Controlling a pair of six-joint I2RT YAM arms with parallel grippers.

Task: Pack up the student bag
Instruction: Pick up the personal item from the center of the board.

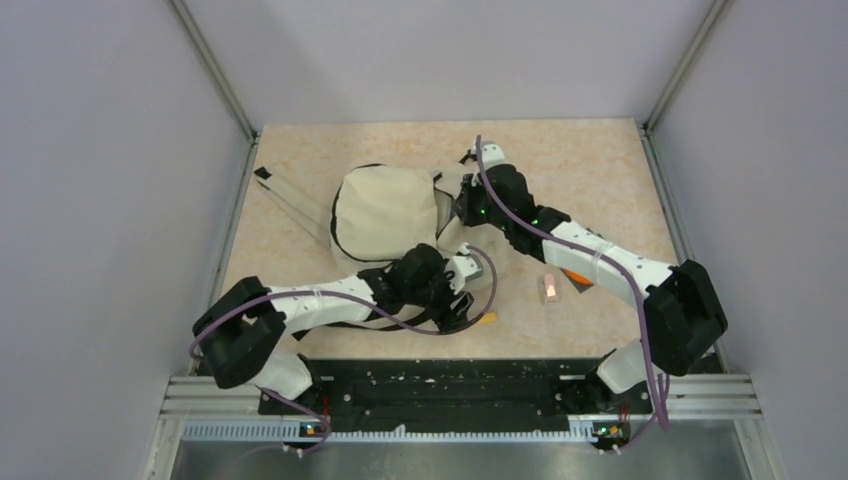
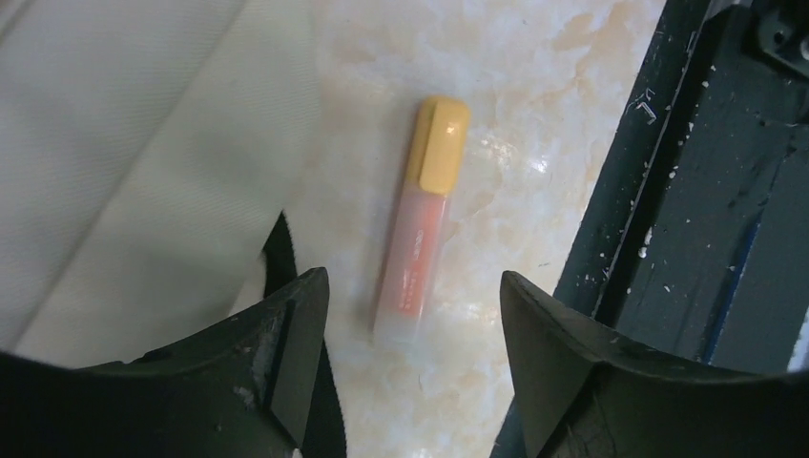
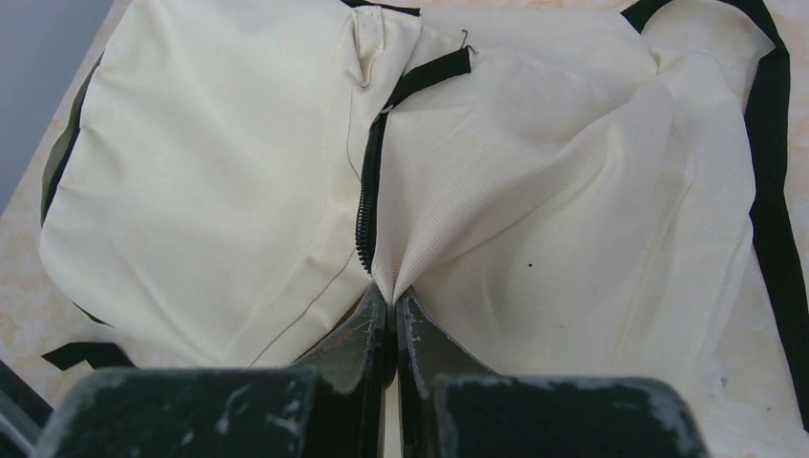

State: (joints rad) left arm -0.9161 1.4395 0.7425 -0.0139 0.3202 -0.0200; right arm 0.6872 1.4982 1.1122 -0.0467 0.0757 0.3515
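Note:
The student bag (image 1: 385,215) is a cream canvas backpack lying at the table's middle back. My right gripper (image 3: 392,305) is shut on a pinch of the bag's fabric (image 3: 534,191), just at the lower end of its black zipper (image 3: 367,200). In the top view the right gripper (image 1: 455,215) is at the bag's right edge. My left gripper (image 2: 412,315) is open over an orange highlighter (image 2: 420,229) with a yellow cap. The highlighter lies flat on the table, its clear end just ahead of the fingertips and untouched. From above, the highlighter (image 1: 487,319) shows beside the left gripper (image 1: 468,305).
A small pink object (image 1: 549,288) and an orange one (image 1: 575,280) lie on the table under the right arm. The bag's fabric (image 2: 124,153) and a black strap (image 2: 279,258) lie left of the highlighter. The black base rail (image 2: 706,191) runs close on its right.

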